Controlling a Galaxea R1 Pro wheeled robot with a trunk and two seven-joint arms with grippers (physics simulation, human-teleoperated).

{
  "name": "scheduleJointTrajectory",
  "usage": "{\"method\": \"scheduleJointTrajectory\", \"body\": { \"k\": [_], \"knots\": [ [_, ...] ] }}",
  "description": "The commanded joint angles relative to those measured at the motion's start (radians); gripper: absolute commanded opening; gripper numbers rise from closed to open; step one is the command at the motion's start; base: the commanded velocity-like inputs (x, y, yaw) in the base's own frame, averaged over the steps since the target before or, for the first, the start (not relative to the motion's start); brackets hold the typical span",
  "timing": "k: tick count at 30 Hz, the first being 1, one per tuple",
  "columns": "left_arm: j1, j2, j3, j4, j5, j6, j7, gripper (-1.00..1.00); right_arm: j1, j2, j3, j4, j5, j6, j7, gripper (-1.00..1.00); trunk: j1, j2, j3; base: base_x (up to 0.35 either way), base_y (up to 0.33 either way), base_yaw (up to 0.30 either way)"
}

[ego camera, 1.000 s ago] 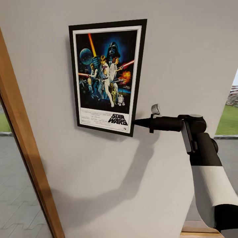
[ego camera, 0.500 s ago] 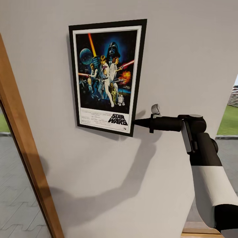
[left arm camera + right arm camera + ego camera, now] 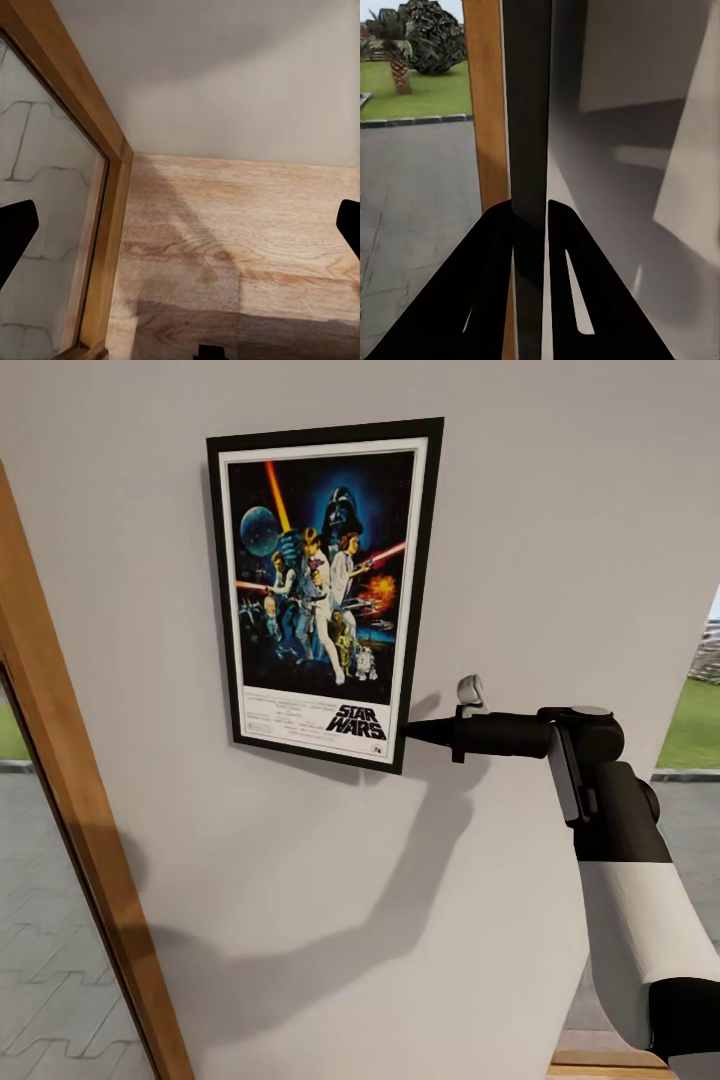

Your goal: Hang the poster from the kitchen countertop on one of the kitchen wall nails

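We have the right pincer (image 3: 412,731) clamped on the right edge of the poster (image 3: 322,585), which rises just above the fingertips, a little off the grey wall (image 3: 560,540). We judge the risk plain — no nail is visible, so letting go before the frame catches would drop it. Our left pincer (image 3: 180,225) hangs spread wide and empty — over the wooden floor (image 3: 247,247).
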Motion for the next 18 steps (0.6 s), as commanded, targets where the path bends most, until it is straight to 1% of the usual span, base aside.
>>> {"method": "scheduleJointTrajectory", "body": {
  "k": [1, 8, 14, 18],
  "knots": [
    [0.000, 0.000, 0.001, -0.001, 0.000, -0.002, -0.001, 1.00, 0.000, 0.000, 0.000, 0.000, -0.002, 0.012, 0.005, -1.00, 0.000, -0.001, 0.000, 0.000, 0.000, 0.000],
    [0.000, 0.000, 0.001, -0.001, 0.000, -0.002, -0.001, 1.00, 0.002, 0.000, 0.000, 0.000, -0.002, 0.010, 0.007, -1.00, 0.000, -0.001, 0.000, 0.000, 0.000, 0.000],
    [0.000, 0.000, 0.001, -0.003, 0.000, -0.002, -0.001, 1.00, 0.010, -0.001, 0.000, 0.000, -0.001, 0.007, 0.039, -1.00, 0.000, -0.001, 0.000, 0.000, 0.000, 0.000],
    [0.000, 0.000, 0.002, -0.003, 0.000, -0.002, -0.001, 1.00, 0.012, 0.000, 0.000, 0.000, -0.001, 0.006, 0.046, -1.00, 0.000, -0.001, 0.000, 0.000, 0.000, 0.000]
  ]
}}
